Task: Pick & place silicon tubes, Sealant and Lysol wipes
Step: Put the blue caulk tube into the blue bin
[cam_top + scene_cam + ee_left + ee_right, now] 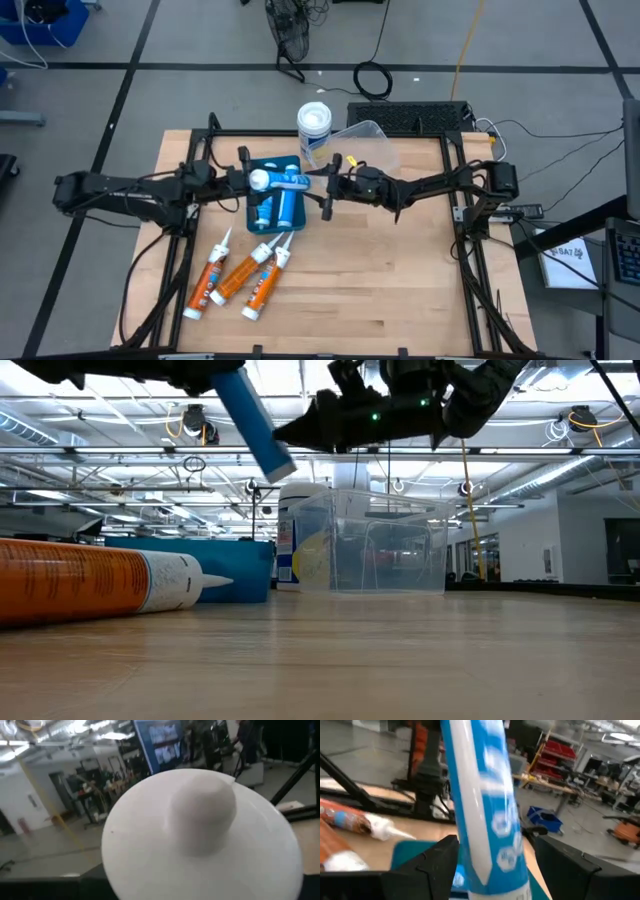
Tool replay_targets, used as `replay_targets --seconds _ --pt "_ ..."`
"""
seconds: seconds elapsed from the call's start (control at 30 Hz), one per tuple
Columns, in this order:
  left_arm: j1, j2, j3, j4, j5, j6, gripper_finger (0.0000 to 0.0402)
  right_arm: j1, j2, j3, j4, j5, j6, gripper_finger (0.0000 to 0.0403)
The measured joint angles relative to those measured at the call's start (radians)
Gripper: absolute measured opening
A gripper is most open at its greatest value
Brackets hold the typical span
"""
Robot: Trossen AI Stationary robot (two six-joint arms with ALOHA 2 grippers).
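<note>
Orange tube (95, 582) lies closest in the low view, on the table (400, 290), one of three orange tubes (240, 278) lying side by side just in front of the teal bin (254, 208), nozzles toward it. Blue tube (285, 181) is up in the air over the teal bin, tilted, white cap end toward left arm. Left tool (243, 180) is at that cap end, fingers clamped on the tube. Right tool (322, 185) is at the tube's other end, fingers (432, 862) spread apart either side of the blue tube (482, 805), not pinching it. More blue tubes (276, 208) lie inside the teal bin. Lysol wipes (313, 132) stand upright just behind the teal bin, touching the clear plastic tub (368, 148) beside them
</note>
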Motion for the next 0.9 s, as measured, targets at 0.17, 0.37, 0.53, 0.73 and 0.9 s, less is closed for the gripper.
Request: replay_targets --seconds 0.17,0.37,0.53,0.73,0.9 --pt "-0.009 -0.055 0.0 -0.139 -0.105 -0.061 0.0212 0.0 -0.001 0.0 -0.002 -0.012 -0.007 0.0247" --pt "0.007 -0.069 0.0 -0.347 -0.355 -0.359 0.0212 0.0 -0.034 0.0 -0.012 -0.011 -0.038 0.0244" --pt "0.019 -0.045 0.0 -0.505 -0.357 -0.541 0.0212 -0.001 -0.068 0.0 -0.01 -0.014 -0.034 0.0243" --pt "0.019 0.008 0.0 -0.569 -0.318 -0.651 0.0212 -0.002 -0.068 0.0 -0.018 -0.018 -0.04 0.0242" --pt "0.019 0.04 0.0 -0.566 -0.192 -0.677 0.0212 -0.005 -0.068 0.0 -0.022 -0.017 -0.039 0.0238"
